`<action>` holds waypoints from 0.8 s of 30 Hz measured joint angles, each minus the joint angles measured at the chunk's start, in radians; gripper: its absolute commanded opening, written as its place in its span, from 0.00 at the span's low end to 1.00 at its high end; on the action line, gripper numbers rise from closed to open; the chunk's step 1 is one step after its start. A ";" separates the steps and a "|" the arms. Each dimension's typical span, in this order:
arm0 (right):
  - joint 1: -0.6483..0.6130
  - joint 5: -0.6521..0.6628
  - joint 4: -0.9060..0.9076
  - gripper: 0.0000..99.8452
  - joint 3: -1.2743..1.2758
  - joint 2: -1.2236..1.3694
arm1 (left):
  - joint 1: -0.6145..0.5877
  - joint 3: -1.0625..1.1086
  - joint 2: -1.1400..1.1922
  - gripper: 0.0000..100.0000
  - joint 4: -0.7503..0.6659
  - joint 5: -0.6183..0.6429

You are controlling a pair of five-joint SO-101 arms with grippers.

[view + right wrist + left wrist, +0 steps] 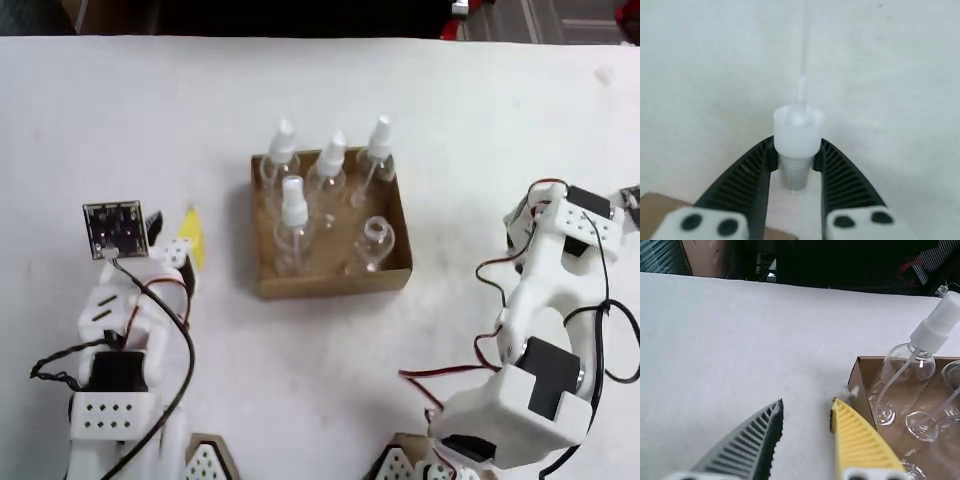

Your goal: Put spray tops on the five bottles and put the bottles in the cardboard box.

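Cardboard box [262, 285] sat at table [120, 120] centre in the high view, all five bottles standing inside it.
- Three capped bottles [327, 172] stood along the far wall, at 11, 12 and 1 o'clock within the box.
- A fourth bottle with a spray top [293, 228] stood at about 9 o'clock.
- Open-necked bottle [372, 243] stood at 4 o'clock by the near wall, with nothing on its neck.

Left arm [120, 340] lay at 8 o'clock from the box. Left gripper [806, 415] was parted, with a clear gap between the grey finger [747, 450] and the yellow finger [857, 445] and nothing held. It sat over bare table just beside the box's left wall.

Right arm [548, 330] stood at 4 o'clock from the box, well apart from it. Right gripper [796, 147] was clamped on a loose spray top [799, 131], with both black fingers [752, 175] pressed against its sides. The cap's collar faced the camera. Its thin dip tube [804, 45] pointed away from the gripper, with white table behind it.
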 measured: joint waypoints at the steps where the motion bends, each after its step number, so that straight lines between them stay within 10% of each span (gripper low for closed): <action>1: 0.000 -0.037 -0.006 0.01 0.000 0.000 | 0.000 0.000 0.000 0.15 0.000 0.000; 24: -0.092 -0.106 -0.038 0.02 0.003 0.000 | 0.000 0.000 0.000 0.15 0.000 0.000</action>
